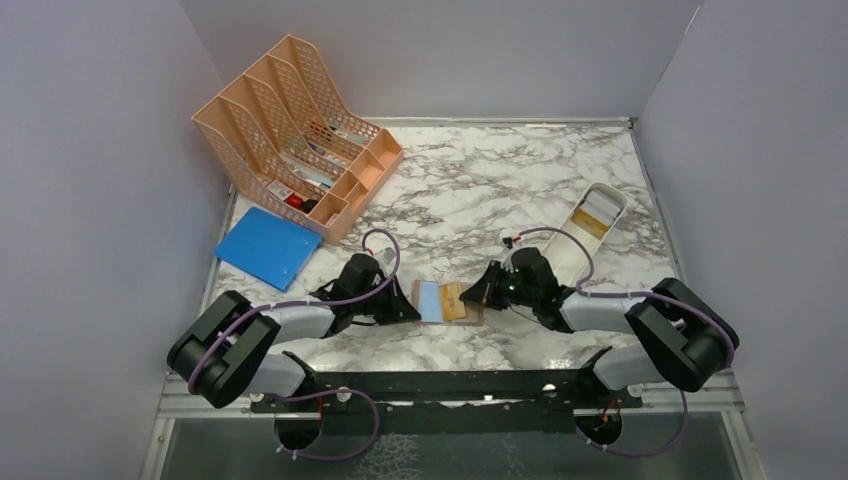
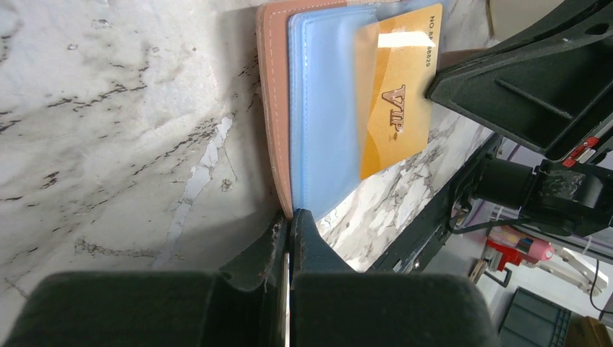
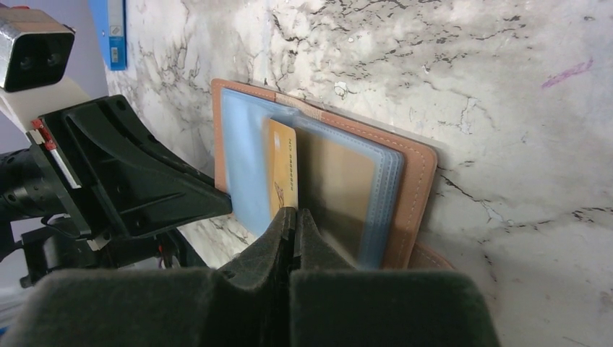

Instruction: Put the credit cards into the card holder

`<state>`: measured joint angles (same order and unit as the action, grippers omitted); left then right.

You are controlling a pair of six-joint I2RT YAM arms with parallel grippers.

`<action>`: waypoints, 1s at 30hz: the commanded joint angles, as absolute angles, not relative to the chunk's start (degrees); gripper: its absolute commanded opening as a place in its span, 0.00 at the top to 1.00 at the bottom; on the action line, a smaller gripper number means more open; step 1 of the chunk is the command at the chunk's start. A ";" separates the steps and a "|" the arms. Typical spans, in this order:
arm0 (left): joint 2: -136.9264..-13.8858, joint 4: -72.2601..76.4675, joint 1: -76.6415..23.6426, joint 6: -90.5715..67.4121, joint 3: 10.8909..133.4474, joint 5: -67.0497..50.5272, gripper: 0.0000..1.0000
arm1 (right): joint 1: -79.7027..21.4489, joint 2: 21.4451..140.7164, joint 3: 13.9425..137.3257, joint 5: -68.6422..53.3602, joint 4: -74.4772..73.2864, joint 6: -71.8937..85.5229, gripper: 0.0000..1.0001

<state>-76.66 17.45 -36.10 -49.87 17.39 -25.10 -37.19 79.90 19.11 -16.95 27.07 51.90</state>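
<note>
Card holder point(image 1: 432, 300) is laid open flat on the tabletop point(image 1: 480, 180), close to the near edge and about midway along it, between the two hands. One gold card point(image 2: 397, 94) is seen part-way into a slot of the blue lining point(image 2: 322, 108), with a good stretch of it sticking out.

The left hand point(image 2: 290, 217) is closed, jaws pressed together, tips set against the holder's outer edge. Whether a sliver of leather is pinched cannot be told. The right hand point(image 3: 295, 217) is closed too, tips met at the card's exposed end, with the card's edge clamped between them. A grip rather than a push would be judged.

So the task is judged under way, not finished: this card has yet to be seated fully. Towards the right edge a white tray point(image 1: 603, 188) is seen with what appear to be more cards point(image 1: 592, 225), gold and pale. If so, those are left to be fetched and slotted.
</note>
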 commanded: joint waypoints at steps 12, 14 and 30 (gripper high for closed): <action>-75.69 19.16 -36.30 -51.15 16.79 -26.13 0.98 | -42.90 84.89 17.08 -9.33 37.24 60.61 0.99; -75.65 19.16 -36.30 -51.24 16.89 -26.13 0.98 | -43.33 85.39 17.34 -9.23 37.67 61.02 0.98; -75.28 19.53 -36.47 -51.42 18.24 -27.22 0.75 | -44.38 83.04 22.35 -10.29 25.79 55.10 0.63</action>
